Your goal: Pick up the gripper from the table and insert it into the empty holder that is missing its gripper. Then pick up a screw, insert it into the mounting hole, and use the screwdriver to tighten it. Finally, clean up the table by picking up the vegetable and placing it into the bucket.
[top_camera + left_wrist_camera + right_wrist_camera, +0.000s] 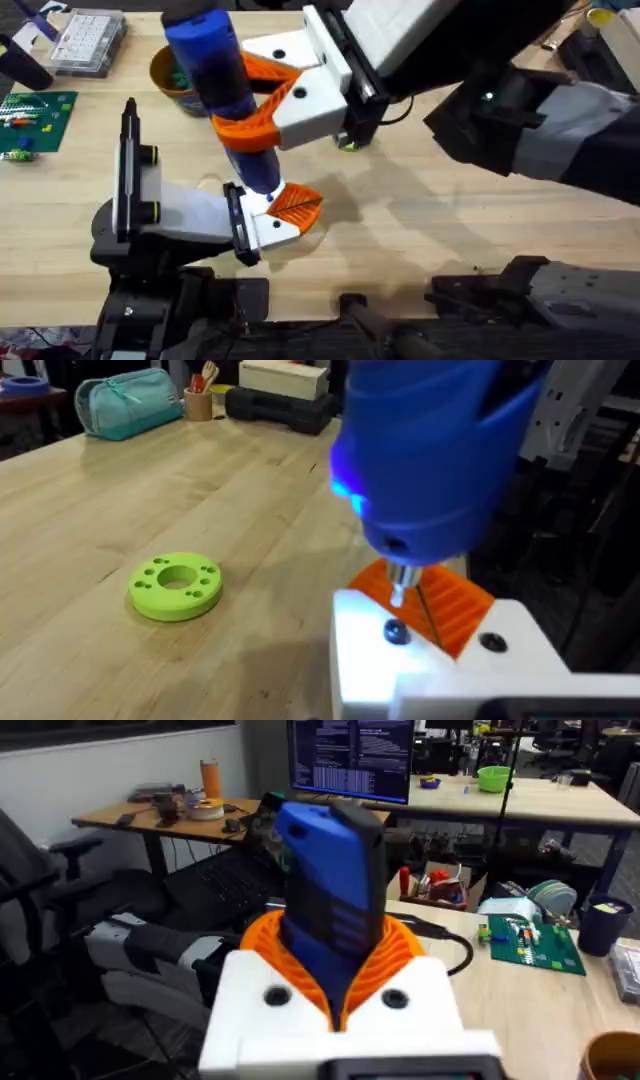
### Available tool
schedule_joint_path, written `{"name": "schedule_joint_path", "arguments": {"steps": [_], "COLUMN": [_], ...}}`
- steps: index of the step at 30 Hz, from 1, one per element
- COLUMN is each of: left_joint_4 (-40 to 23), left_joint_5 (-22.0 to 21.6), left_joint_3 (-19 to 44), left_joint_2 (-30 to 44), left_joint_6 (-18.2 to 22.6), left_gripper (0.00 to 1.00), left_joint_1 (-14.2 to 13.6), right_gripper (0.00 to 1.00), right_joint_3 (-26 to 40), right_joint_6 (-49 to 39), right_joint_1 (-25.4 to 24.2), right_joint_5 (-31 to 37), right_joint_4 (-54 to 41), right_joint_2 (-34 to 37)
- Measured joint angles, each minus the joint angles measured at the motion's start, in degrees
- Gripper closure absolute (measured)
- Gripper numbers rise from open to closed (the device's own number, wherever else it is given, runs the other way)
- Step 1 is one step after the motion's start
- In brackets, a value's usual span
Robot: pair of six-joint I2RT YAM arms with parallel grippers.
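Right arm driving the screw with the bright blue pen-shaped electric screwdriver (225, 95)

The right gripper (262, 100), white with orange ribbed pads, is pinching the screwdriver upright; its thin metal tip (398, 592) is sitting just above a dark screw head (395, 631) in the white mount of the left gripper (285, 212), whose finger state I cannot tell; the small round orange-yellow bucket (165, 75) is standing behind the tool with something dark green inside, possibly the vegetable; judging from this, insertion is looking done and tightening is in hand; a lime-green round disc with holes (176, 585) is lying on the wooden table (120, 500).
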Motion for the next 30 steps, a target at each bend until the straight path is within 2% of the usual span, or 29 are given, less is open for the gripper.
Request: {"name": "schedule_joint_path", "arguments": {"steps": [30], "left_joint_4": [0.0], "left_joint_5": [0.0], "left_joint_3": [0.0], "left_joint_2": [0.0], "left_joint_6": [0.0], "left_gripper": [0.996], "left_joint_1": [0.0], "right_gripper": [0.975], "right_joint_3": [0.0], "right_joint_6": [-0.7], "right_joint_1": [0.6], "right_joint_5": [0.0], "right_joint_4": [-0.4], "right_joint_2": [0.0]}}
